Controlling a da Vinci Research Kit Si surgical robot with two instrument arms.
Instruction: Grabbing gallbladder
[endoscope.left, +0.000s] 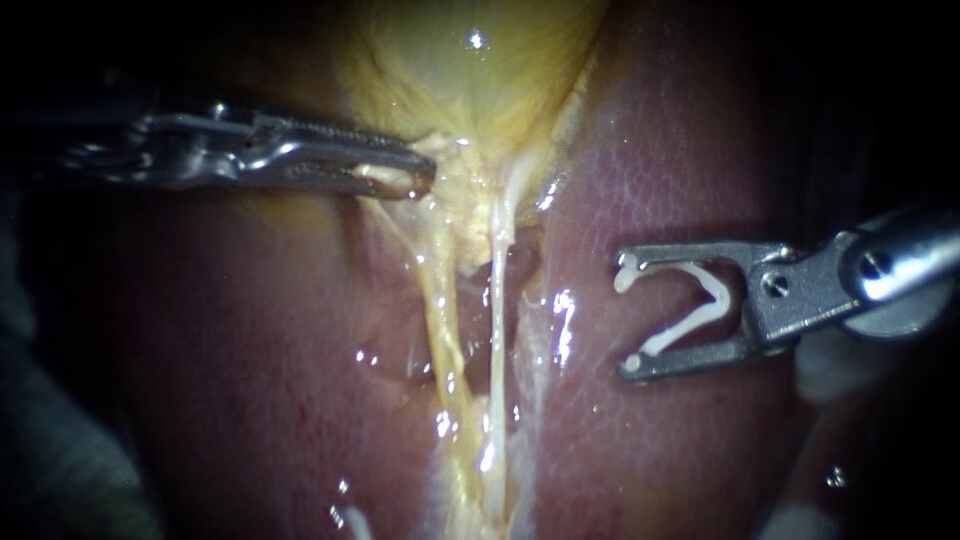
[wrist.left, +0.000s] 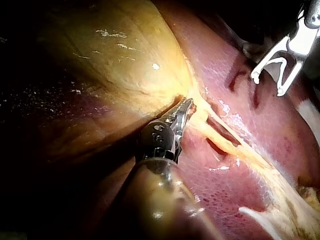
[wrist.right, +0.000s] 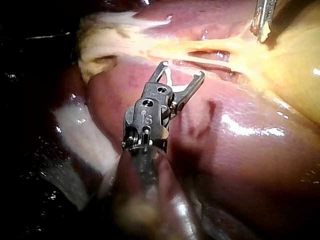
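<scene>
Though in tool (endoscope.left: 415, 178), gallbladder (endoscope.left: 470, 70) vert, neck-down

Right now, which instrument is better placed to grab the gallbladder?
Left. The left instrument has its jaws closed on the gallbladder at its narrow end. The right instrument sits apart over the liver, its jaws holding a white clip.

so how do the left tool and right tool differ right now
The left tool has long slim jaws closed on the edge of the gallbladder; the right tool has short hooked jaws spread wide, holding a white clip. The left tool grips tissue; the right tool lies over the liver, gripping none. Both are metal.
</scene>
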